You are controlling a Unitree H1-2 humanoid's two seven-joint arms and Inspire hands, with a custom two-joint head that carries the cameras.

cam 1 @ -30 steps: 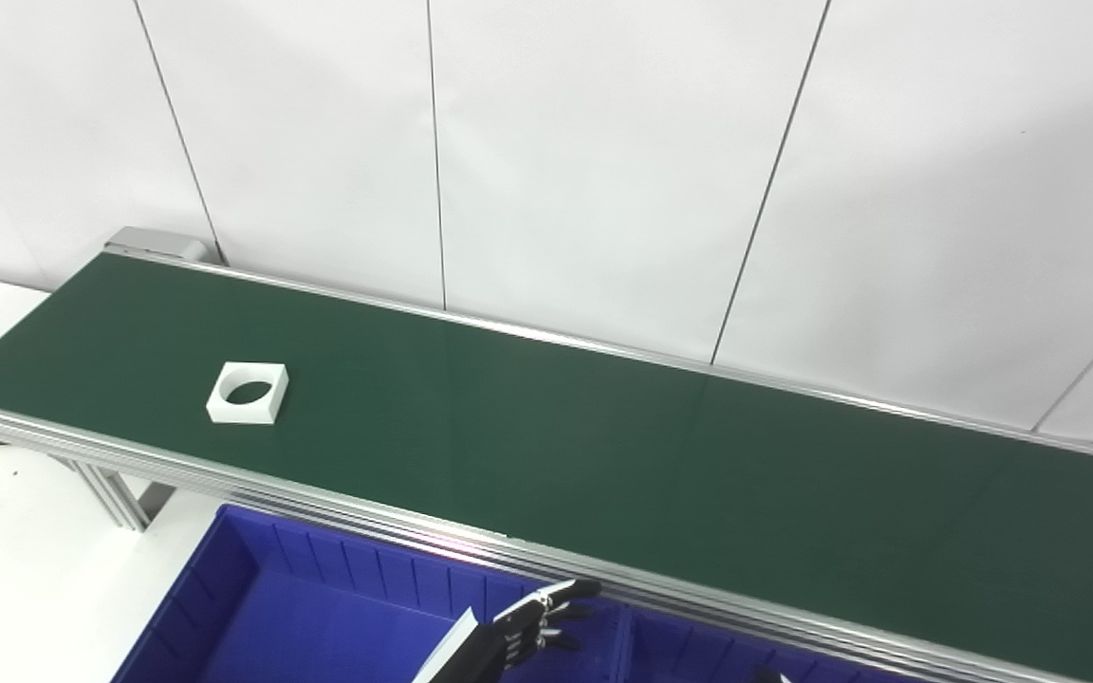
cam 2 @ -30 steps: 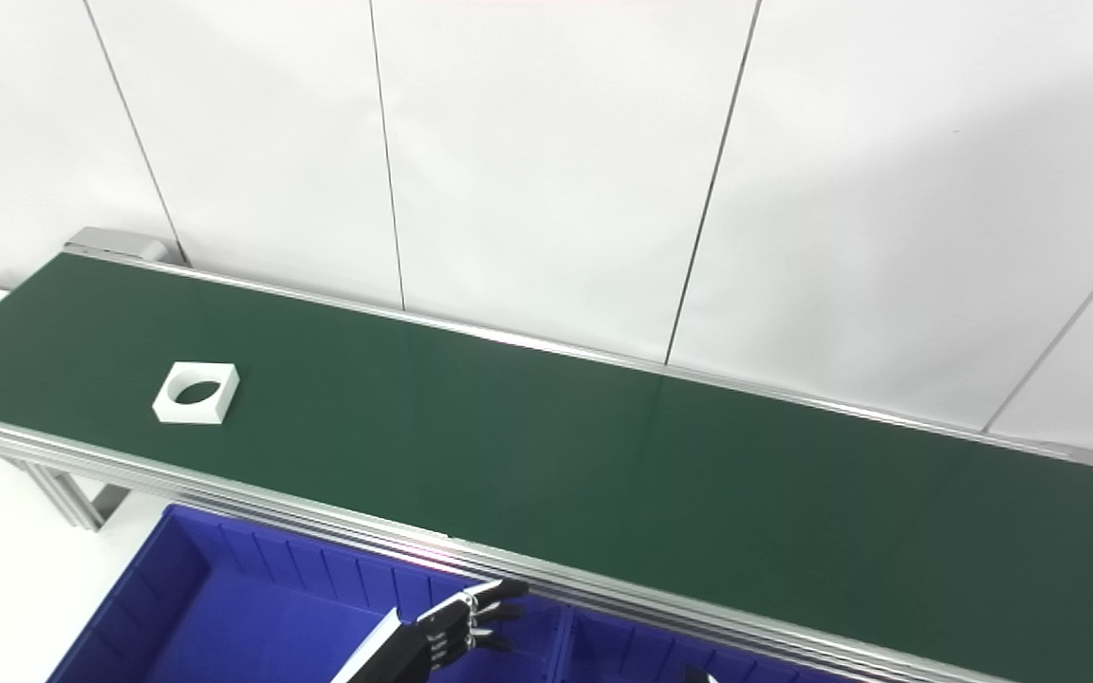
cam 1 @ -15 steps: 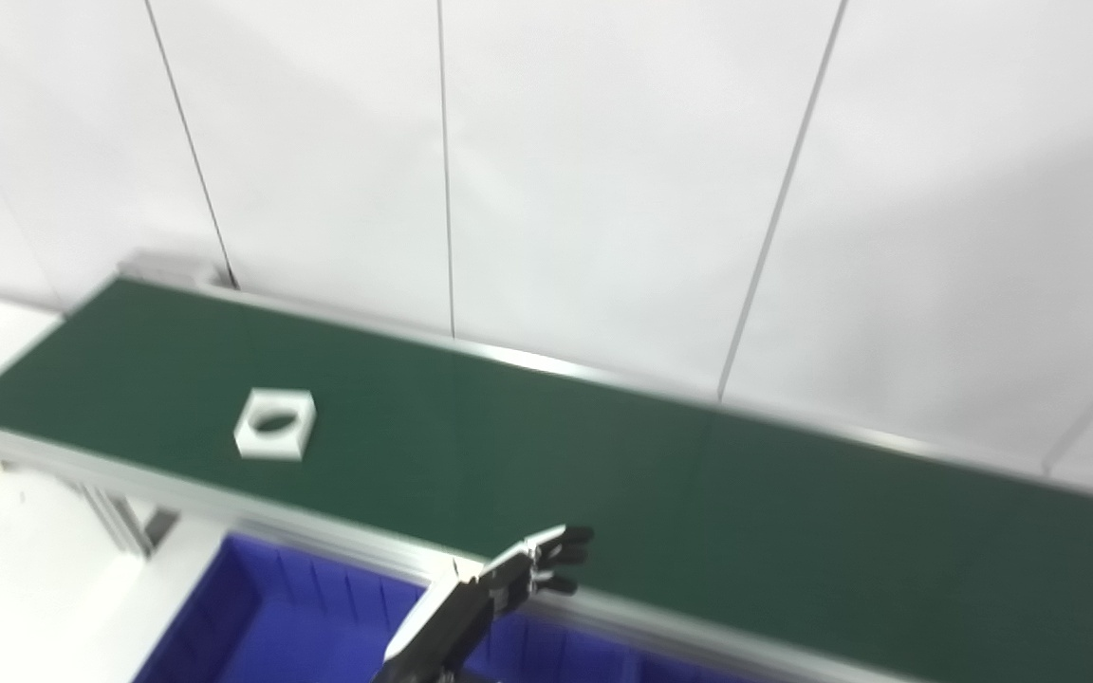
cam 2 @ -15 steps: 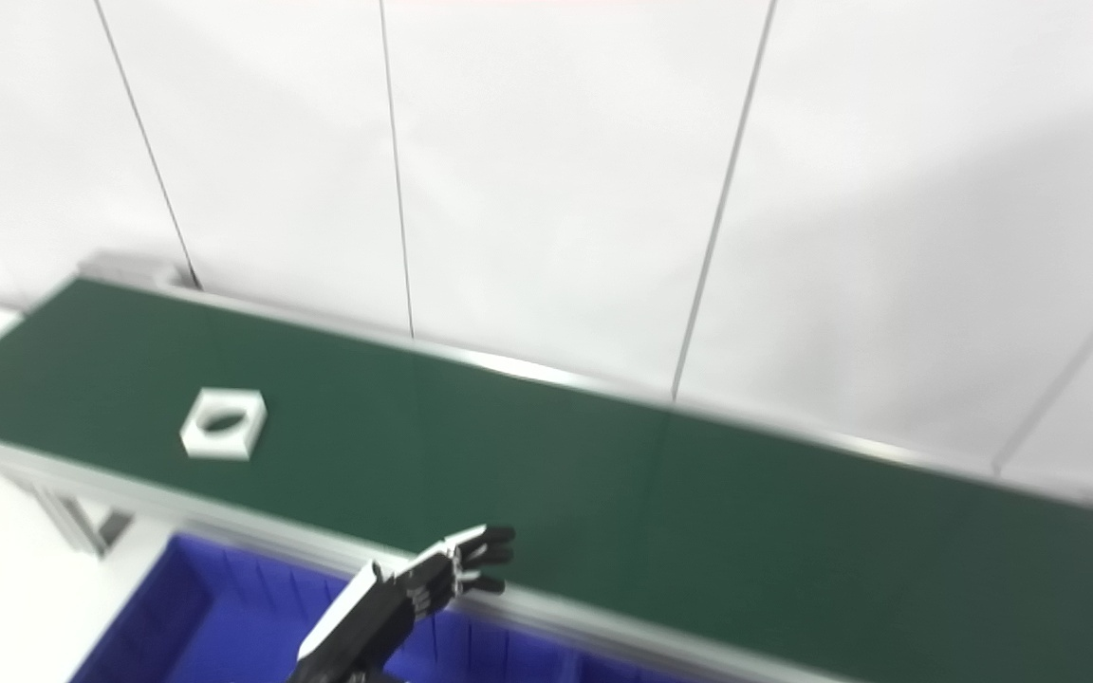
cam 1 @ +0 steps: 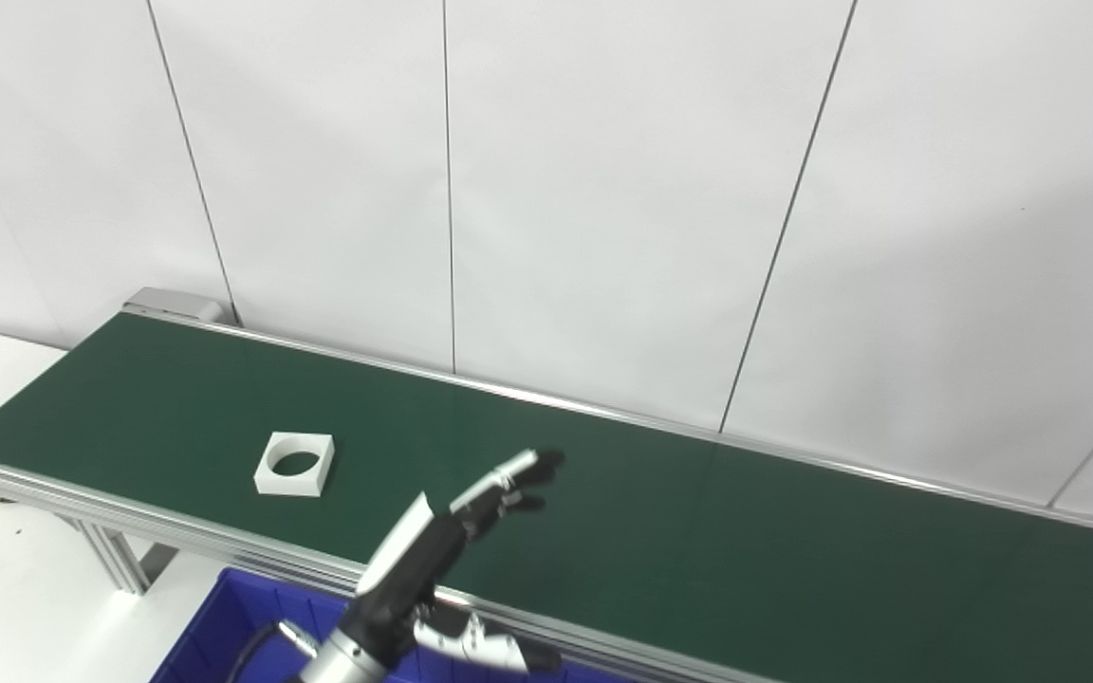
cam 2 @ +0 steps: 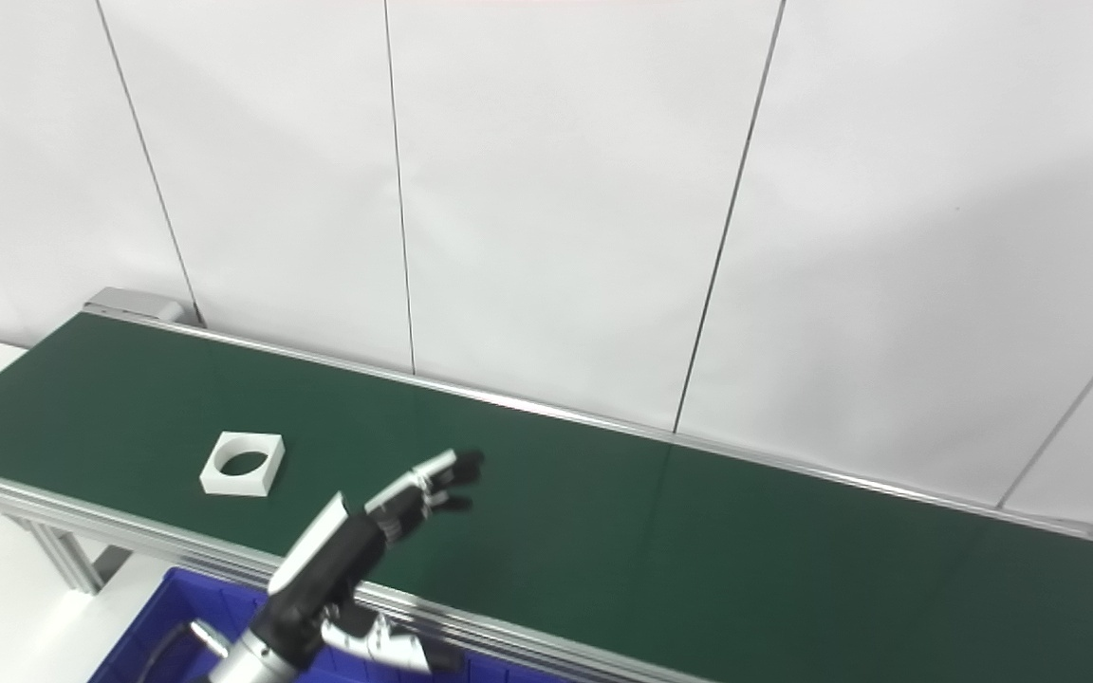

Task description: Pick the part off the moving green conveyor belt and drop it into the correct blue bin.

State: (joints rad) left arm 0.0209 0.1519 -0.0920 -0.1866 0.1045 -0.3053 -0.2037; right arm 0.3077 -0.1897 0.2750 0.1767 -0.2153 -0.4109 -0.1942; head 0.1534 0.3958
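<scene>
White and square, the part (cam 1: 294,464) lies flat on the green conveyor belt (cam 1: 698,531) toward its left end, near the front rail, its round hole facing up; being square, it shows no long axis. Well apart to its right, the left hand (cam 1: 471,517) hovers over the belt, fingers (cam 1: 523,465) spread and empty, reaching away from the blue bin (cam 1: 224,636) below.

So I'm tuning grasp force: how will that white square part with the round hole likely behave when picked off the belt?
The white part looks like rigid plastic, so probably stiff. It lies flat and low, so it is unlikely to roll or tip. The big hole suggests it is light; the left hand, open above the belt, could nudge it sliding.
</scene>
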